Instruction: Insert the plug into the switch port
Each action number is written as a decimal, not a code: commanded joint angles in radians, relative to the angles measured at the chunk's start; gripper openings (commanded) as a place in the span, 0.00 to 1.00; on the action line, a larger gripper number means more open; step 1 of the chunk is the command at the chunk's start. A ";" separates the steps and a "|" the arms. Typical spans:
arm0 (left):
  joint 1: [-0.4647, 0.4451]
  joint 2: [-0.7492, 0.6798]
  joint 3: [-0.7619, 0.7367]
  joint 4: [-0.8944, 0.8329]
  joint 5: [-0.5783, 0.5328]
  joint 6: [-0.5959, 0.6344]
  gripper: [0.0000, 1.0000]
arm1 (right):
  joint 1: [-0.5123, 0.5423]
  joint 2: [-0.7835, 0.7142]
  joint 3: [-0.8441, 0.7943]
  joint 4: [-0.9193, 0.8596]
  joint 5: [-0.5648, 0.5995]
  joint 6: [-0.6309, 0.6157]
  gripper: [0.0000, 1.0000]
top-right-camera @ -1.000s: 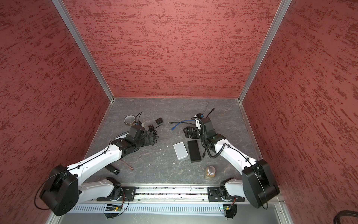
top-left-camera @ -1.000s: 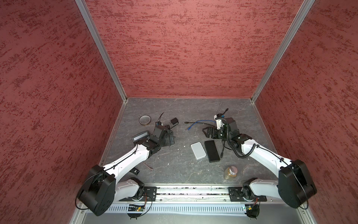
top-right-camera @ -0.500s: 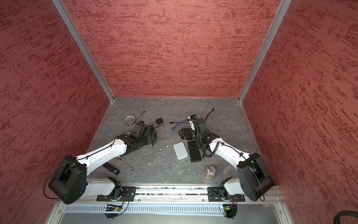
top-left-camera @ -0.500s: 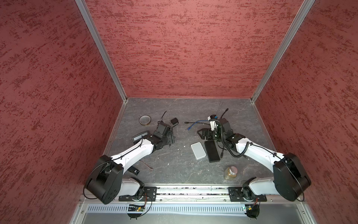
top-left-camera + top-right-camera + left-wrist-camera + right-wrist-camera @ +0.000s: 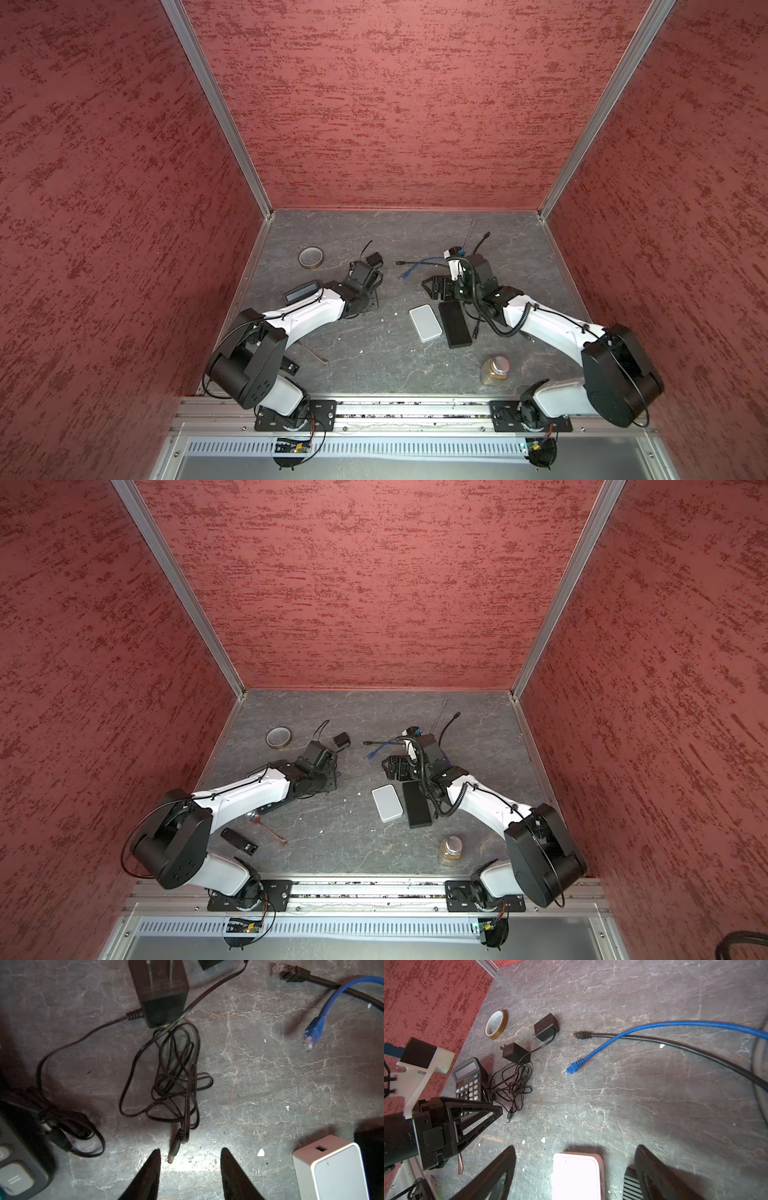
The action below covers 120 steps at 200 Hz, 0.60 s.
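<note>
The grey, veined surface (image 5: 374, 340) carries a tape roll (image 5: 311, 266) near its far left edge. Close by lie a black power adapter (image 5: 546, 1027), a second adapter (image 5: 513, 1053), and a tangled black cord (image 5: 188, 1095) ending in a barrel plug (image 5: 173, 1152). A calculator (image 5: 467, 1076) lies just beside the tangle. A blue cable (image 5: 654, 1024) crosses over a black cable (image 5: 654, 1038). Nearer the front lie a white box (image 5: 424, 322) and a black box (image 5: 456, 324) side by side, a jar (image 5: 494, 370), a spoon (image 5: 252, 817) and a small black stick (image 5: 239, 840).
</note>
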 commanded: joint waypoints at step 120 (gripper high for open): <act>0.058 -0.037 0.032 -0.034 -0.111 0.019 0.41 | 0.015 0.004 -0.036 0.046 -0.001 0.050 0.89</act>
